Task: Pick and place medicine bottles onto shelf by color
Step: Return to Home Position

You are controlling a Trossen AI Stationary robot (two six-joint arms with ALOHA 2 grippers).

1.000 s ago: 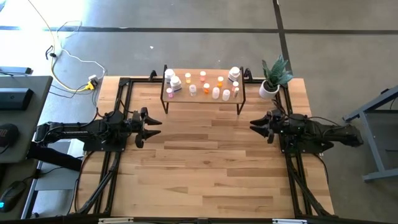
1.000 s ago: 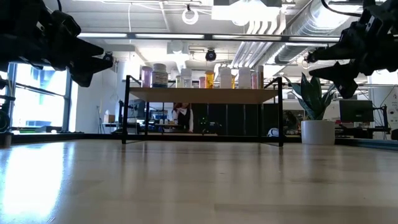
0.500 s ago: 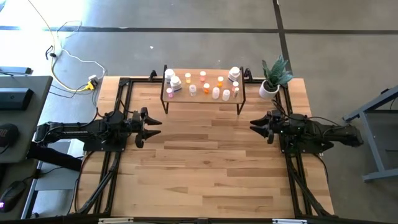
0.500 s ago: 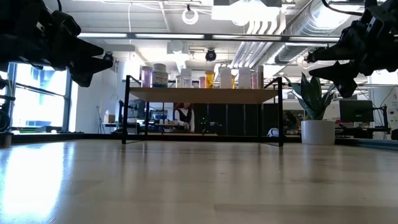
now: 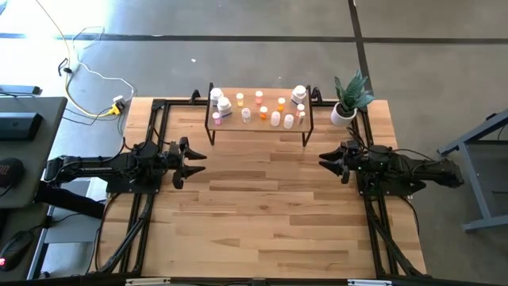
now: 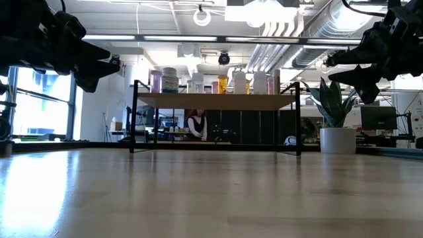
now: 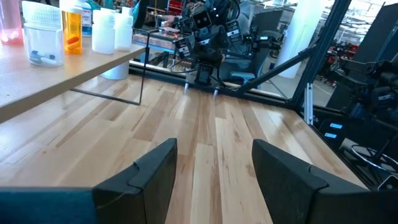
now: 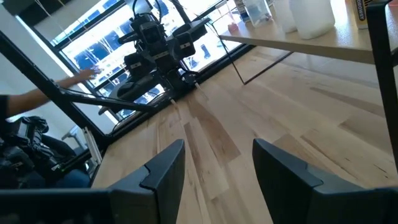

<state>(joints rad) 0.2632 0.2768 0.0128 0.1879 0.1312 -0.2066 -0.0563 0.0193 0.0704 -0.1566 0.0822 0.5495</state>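
Medicine bottles (image 5: 263, 110) stood upright on the shelf (image 5: 238, 127) at the far edge of the table (image 5: 262, 210): probably light, rigid, smooth plastic, easily toppled, best pinched across the mid-body. Left gripper (image 5: 195, 161) and right gripper (image 5: 327, 163) hovered well short, jaws parted, holding nothing.

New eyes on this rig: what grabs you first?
A low light-wood shelf on thin black legs stands at the far edge of the wooden table, crowded with small white, orange and pink pill bottles. The two dark arms sit at opposite sides, left gripper and right gripper facing each other, jaws open and empty. Beside the shelf's right end is a green plant in a white pot.
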